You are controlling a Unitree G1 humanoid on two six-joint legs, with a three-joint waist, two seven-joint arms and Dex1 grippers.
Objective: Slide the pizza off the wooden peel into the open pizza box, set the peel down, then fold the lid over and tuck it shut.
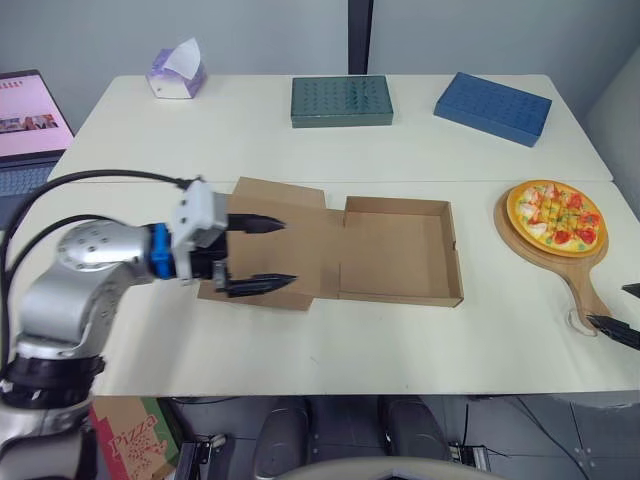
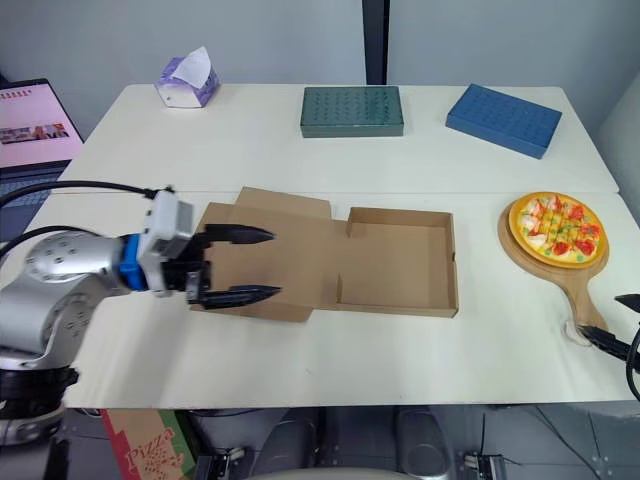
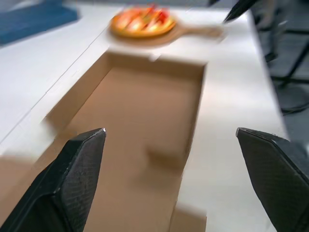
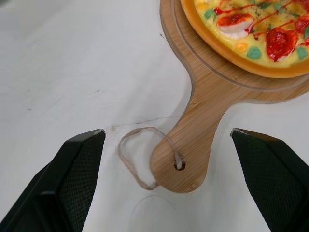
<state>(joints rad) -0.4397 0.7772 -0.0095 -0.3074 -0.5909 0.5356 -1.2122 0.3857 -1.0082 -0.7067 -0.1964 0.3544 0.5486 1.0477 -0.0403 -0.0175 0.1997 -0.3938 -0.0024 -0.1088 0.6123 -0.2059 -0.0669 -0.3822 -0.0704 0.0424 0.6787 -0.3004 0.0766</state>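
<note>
- nothing done yet — pizza [image 1: 556, 212] sits on the peel [image 1: 577, 277], right of the open box [image 1: 400, 250]
- right gripper [image 4: 167, 131] wide open at the handle, empty
- left gripper [image 1: 262, 255] open, empty — over the flat lid [image 1: 272, 203]

Pizza [image 1: 556, 212] on peel [image 1: 580, 285], right of pizza box [image 1: 392, 252]; tissue box [image 1: 178, 72] far behind

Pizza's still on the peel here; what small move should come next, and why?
Probably ease the right gripper forward and close on the peel handle: its fingers stand open just short of the handle's end, and the pizza sits on the peel beside the open box.
</note>
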